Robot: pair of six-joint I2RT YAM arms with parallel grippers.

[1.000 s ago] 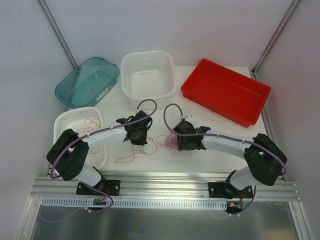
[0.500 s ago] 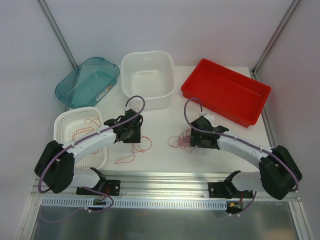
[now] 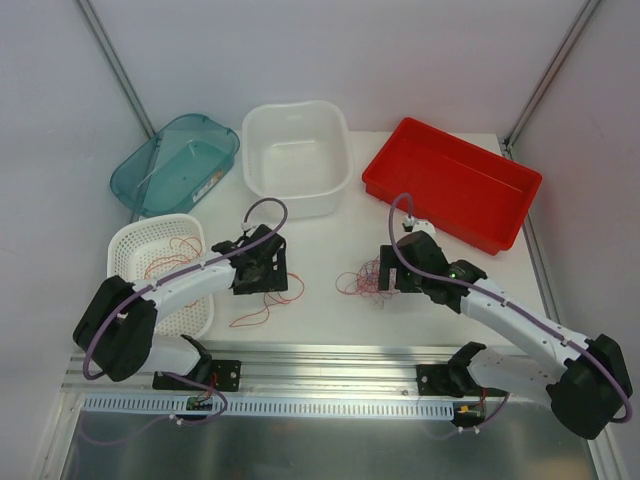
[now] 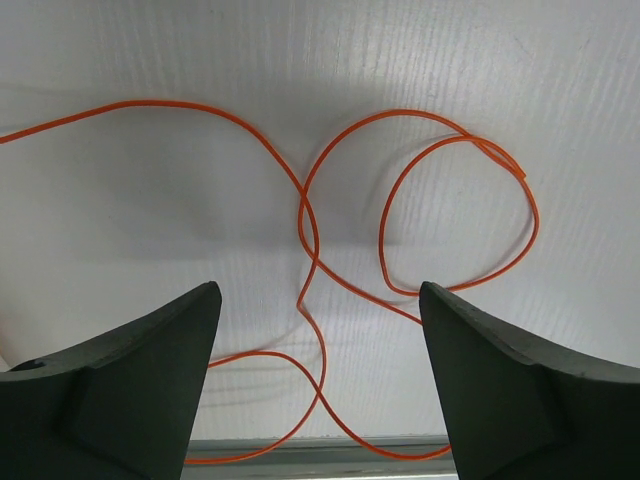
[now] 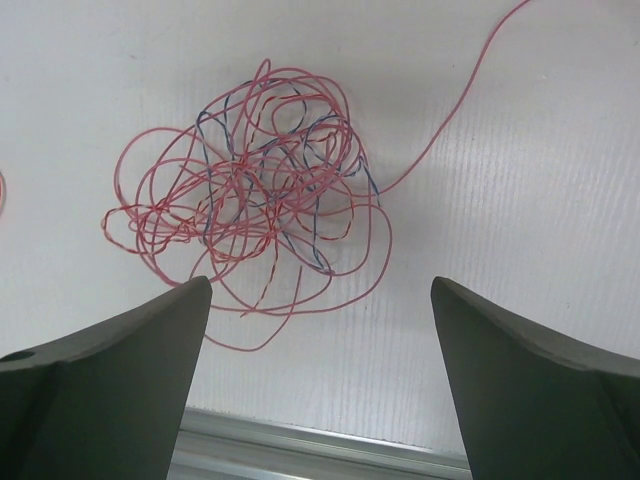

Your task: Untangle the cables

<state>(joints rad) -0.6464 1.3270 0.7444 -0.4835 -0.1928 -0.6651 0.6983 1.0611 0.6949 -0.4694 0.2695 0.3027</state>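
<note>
At right wrist we see blue mixed into the tangle (image 5: 245, 195), lost overhead; both jaws open, empty.

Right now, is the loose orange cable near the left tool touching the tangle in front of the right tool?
Apart. The top view shows a strip of bare table between the loose orange cable and the tangle.

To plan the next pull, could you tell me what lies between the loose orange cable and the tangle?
Only bare table, in the top view; loose orange cable and tangle lie apart.
</note>
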